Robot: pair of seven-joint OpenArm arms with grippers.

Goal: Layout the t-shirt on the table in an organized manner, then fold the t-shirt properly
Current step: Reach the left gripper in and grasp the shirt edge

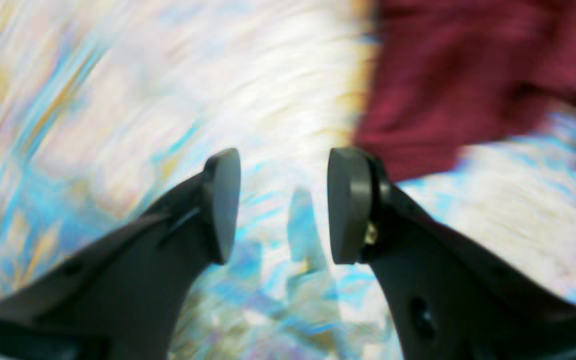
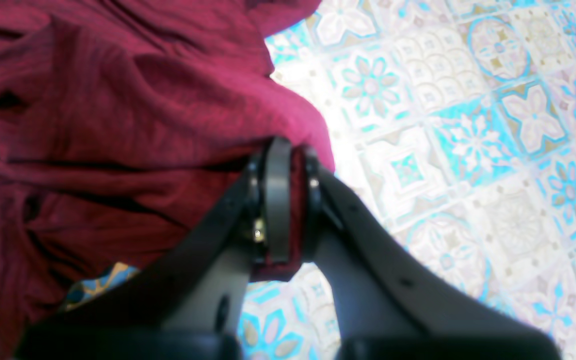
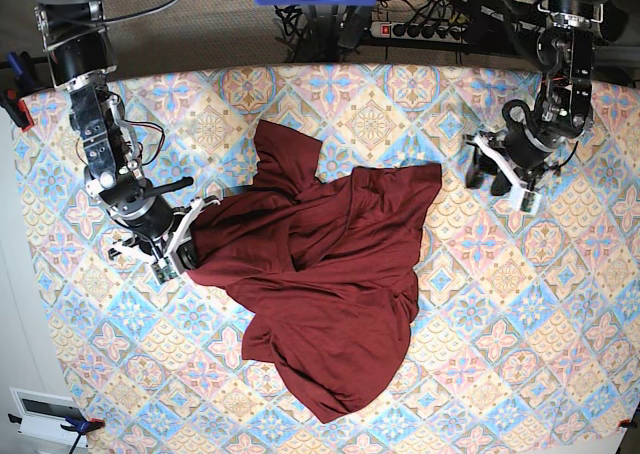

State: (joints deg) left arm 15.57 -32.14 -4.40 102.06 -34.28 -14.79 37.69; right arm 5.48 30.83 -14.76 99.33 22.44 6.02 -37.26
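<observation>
The t-shirt (image 3: 325,284) lay crumpled near the middle of the table (image 3: 520,364), folded over itself in several layers, one flap reaching toward the far edge and a long tail running toward the near edge. It was far from flat, so by my reading the laying-out step was only starting.

The right gripper (image 2: 290,200) had its jaws pressed together on a pinch of the shirt's edge on the side toward the table's left edge in the base view; maroon cloth showed between the pads. The bite looked small and close to the hem. A hard pull could let the thin jersey slide out, or could drag the whole bundle sideways without opening it, since the layers lay on one another.

The left gripper (image 1: 283,205) hung spread and empty over bare cloth near the far right corner, apart from the shirt. Its view was smeared, so exactly how near it was to the shirt's edge was hard to tell from there. If it came in at speed it could overshoot the edge, or close on two layers at once and lock a fold in.

With only one side held, lifting would likely twist the shirt. The tablecloth itself might also be snagged if a jaw closed too low
</observation>
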